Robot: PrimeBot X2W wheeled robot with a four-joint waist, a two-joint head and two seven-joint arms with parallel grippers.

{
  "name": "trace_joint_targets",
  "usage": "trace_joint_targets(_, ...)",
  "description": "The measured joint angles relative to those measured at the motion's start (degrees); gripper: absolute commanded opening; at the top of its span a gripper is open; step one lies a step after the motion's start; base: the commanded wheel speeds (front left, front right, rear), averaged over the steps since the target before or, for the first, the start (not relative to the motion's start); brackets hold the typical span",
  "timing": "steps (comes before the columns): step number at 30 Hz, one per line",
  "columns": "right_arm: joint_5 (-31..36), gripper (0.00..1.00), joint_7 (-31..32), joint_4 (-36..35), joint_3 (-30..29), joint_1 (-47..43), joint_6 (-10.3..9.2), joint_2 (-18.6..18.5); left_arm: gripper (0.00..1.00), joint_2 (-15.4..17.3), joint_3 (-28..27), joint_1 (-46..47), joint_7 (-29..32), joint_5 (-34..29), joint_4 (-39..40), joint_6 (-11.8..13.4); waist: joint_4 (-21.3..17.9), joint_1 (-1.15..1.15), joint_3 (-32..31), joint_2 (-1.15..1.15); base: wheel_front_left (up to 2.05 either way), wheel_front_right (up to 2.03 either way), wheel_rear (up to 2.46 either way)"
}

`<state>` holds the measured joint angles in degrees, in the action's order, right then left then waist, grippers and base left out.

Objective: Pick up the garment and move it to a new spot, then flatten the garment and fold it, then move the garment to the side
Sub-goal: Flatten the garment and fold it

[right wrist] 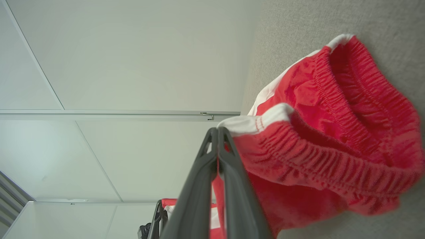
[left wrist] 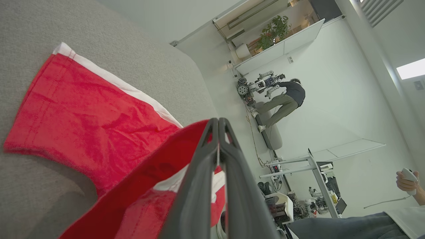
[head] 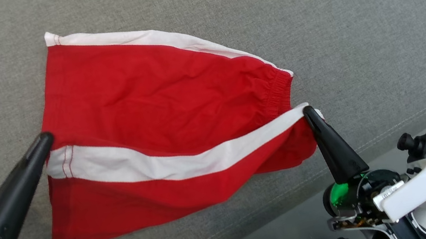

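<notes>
1. 1 pair of red shorts (head: 158, 102) is lying on the gray cushion (head: 373, 15), with the leg openings pointing left and the elastic waistband (head: 277, 91) pointing right.
2. 2 white stripes are running along the shorts: the far stripe (head: 164, 36) is lining the far edge, and the near stripe (head: 151, 164) is crossing the near half.
3. The left gripper (head: 45, 139) is pressing its 2 fingers together on the left end of the near stripe, pinching the shorts at the hem.
4. The right gripper (head: 307, 111) is pinching the right end of that same stripe at the waistband corner, with its 2 fingers pressed together on the cloth.
5. In the left wrist view, the pinched part of the shorts is sitting raised off the cushion, while the far leg is lying flat.
6. In that view, 1 person (left wrist: 285, 99) is standing well away beside another robot (left wrist: 262, 84), and 1 hand (left wrist: 405, 182) is holding a pale controller (left wrist: 410, 175) at the right edge.
</notes>
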<state>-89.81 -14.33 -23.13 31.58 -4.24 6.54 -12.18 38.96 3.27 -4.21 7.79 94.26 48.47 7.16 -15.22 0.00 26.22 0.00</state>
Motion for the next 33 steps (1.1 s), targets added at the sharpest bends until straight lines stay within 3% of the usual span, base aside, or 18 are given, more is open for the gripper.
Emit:
trace_joint_targets(7,0.0,0.00,0.0,4.0,-1.0,6.3,0.01,3.7,0.00,7.3,-1.2,12.4,6.4,0.4,-7.3,0.0,-2.7,0.00,5.8,0.00,0.00,0.00,0.00)
trace_joint_targets(15,0.1,0.00,0.0,9.5,-1.4,9.3,0.01,6.5,0.00,11.2,0.2,20.4,10.4,1.3,-19.9,0.0,-6.8,0.00,8.6,0.00,0.00,0.00,0.00)
trace_joint_targets(23,1.7,0.00,0.0,11.7,0.3,14.8,0.01,8.0,0.00,11.3,5.1,30.1,12.8,1.7,-26.9,0.0,-9.6,0.00,10.2,0.00,0.00,0.00,0.00)
trace_joint_targets(33,2.6,0.00,0.0,14.7,0.3,18.1,0.00,8.3,0.00,9.8,11.5,39.4,14.8,0.9,-34.6,0.0,-9.7,0.00,10.5,0.00,0.00,0.00,0.00)
